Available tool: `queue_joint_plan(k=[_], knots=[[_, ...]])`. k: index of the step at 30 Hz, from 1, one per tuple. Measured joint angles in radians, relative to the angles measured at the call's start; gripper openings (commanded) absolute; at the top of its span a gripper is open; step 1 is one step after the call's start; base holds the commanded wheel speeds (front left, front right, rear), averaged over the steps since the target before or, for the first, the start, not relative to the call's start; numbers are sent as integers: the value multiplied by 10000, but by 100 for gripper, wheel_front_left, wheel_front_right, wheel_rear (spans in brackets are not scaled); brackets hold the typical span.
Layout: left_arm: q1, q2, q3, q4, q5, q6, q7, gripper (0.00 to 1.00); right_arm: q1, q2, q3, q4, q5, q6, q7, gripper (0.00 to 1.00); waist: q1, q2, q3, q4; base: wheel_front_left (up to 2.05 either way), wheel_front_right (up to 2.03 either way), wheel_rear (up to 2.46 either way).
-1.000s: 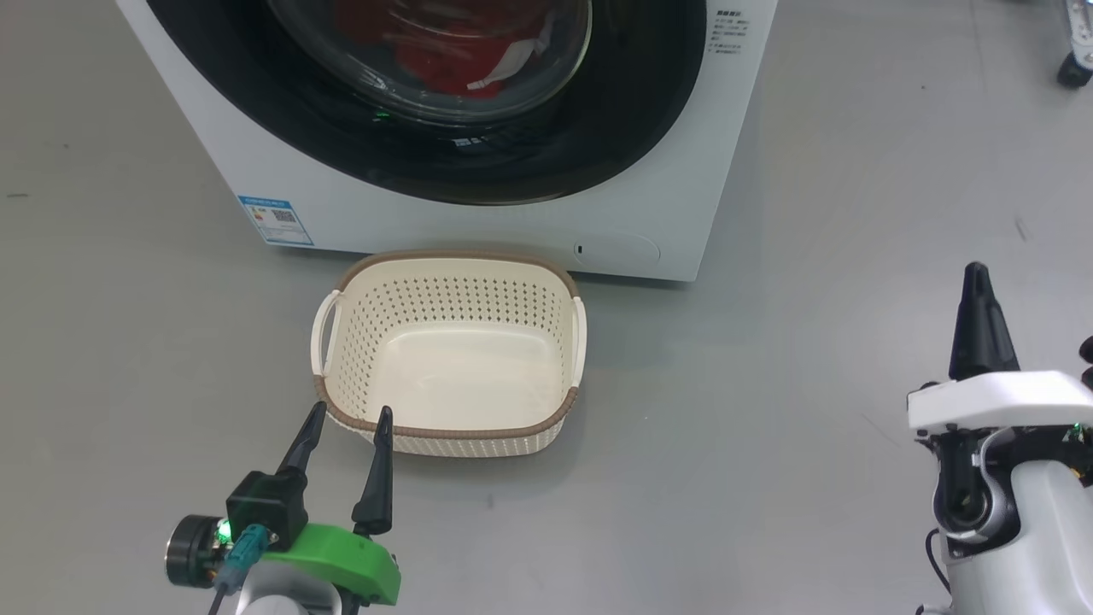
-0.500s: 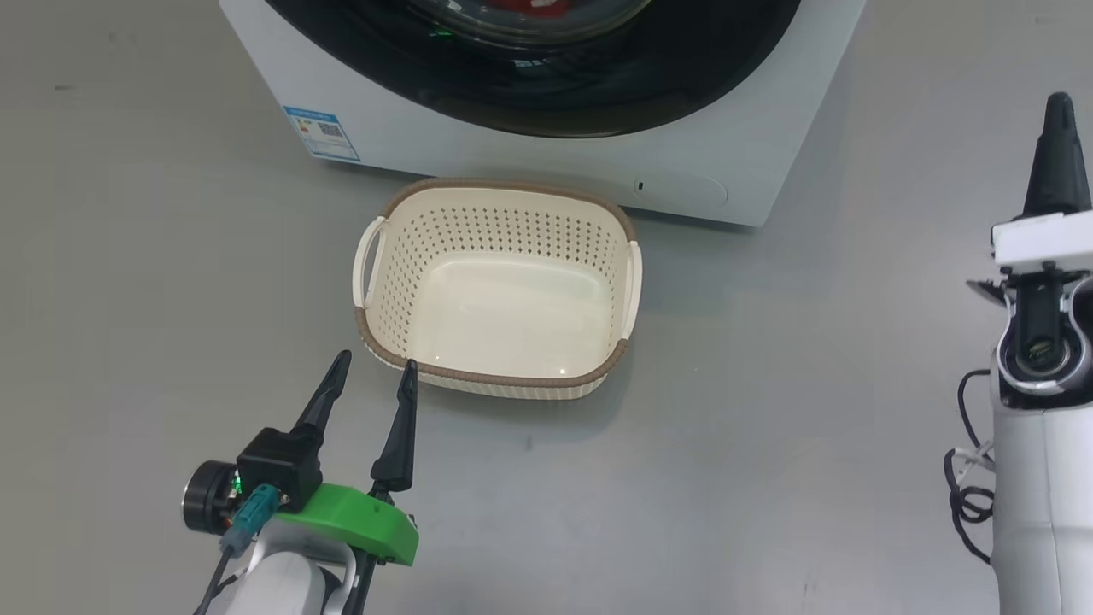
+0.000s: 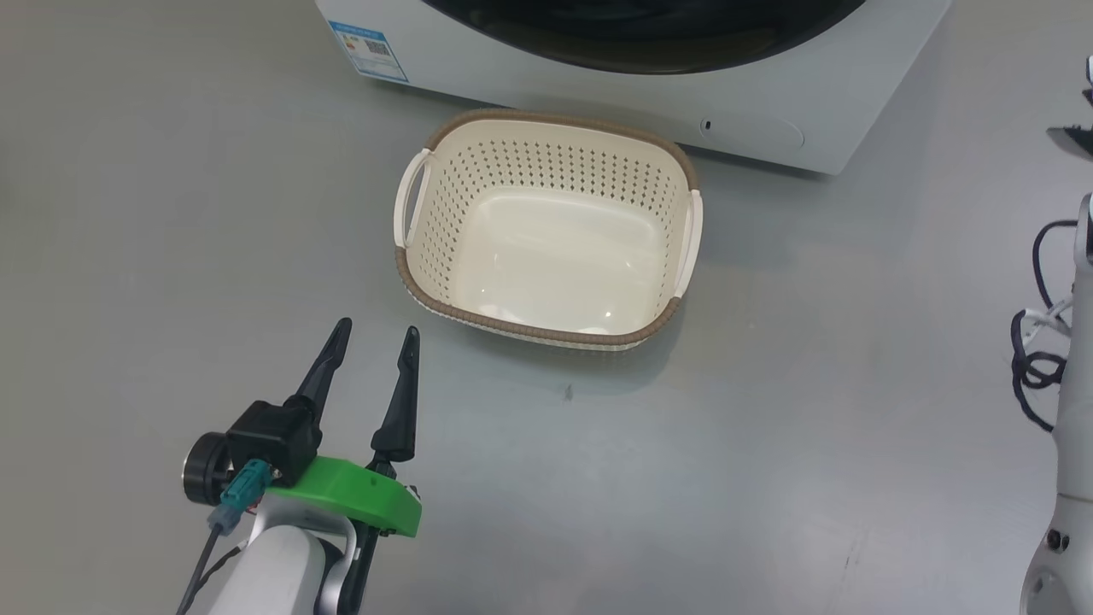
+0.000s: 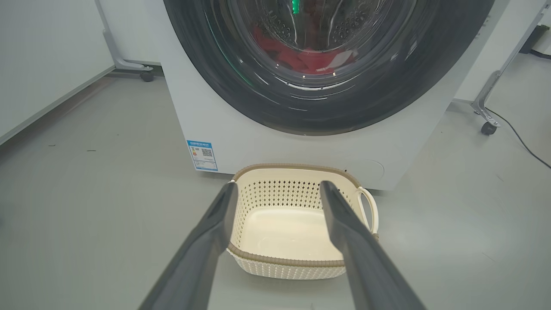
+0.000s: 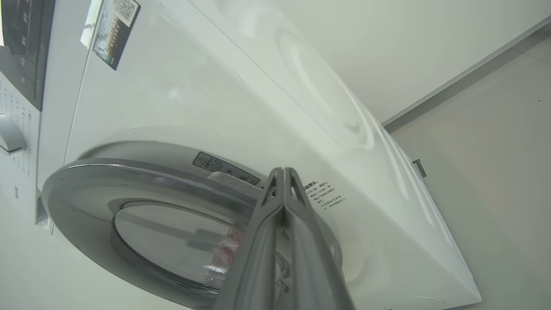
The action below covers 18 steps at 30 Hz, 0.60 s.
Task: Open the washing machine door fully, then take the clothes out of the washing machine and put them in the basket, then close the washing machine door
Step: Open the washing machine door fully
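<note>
Head view looks down on the bottom edge of the white washing machine (image 3: 854, 94), the biggest thing on this grey floor (image 3: 171, 213), with the lower curve of its glossy black door (image 3: 649, 34) just in at the top. From the left wrist view the door looks closed against the front, and the red clothes (image 4: 310, 58) lie inside the drum behind the bulging glass. A pale forearm (image 3: 1072, 444) with looped black cable stands at the right edge of the head view. On the floor just in front of the machine sits the cream basket (image 3: 546, 331), upright, with nothing in it, its far rim close to the machine's base between the blue label (image 3: 369, 43) and the round flap (image 3: 751, 132). The left gripper (image 3: 376, 330) hangs over bare floor near the basket's front left corner, apart from it; its two dark fingers are spread wide and hold nothing, and through the left wrist view the basket shows in the gap between them. The right gripper (image 5: 283, 172) is up by the side of the door, fingers pressed flat together with nothing between them; whether the tips touch the door's rim I cannot tell.
</note>
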Motion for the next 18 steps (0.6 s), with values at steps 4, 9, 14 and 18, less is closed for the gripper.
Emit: queue_joint_plan(k=[4, 9, 14, 18], knots=[[-65, -2, -42, -27, -4, 0, 0, 100, -830, -198, 244, 107, -21, -98, 441, 0, 0, 0, 303, 118, 0, 0, 0], [-278, -10, -169, -48, -94, -2, 0, 100, -1772, -372, 380, 288, -6, -270, 907, 0, 0, 0, 651, 245, 0, 0, 0], [-349, -29, -251, -69, -180, -4, 0, 100, -2311, -479, 500, 568, 19, -433, 1317, 0, 1, 0, 892, 359, 0, 0, 0], [-472, -38, -326, -100, -351, -10, 0, 100, -3002, -564, 608, 920, 197, -621, 1829, 0, 0, 0, 1185, 500, 0, 0, 0]])
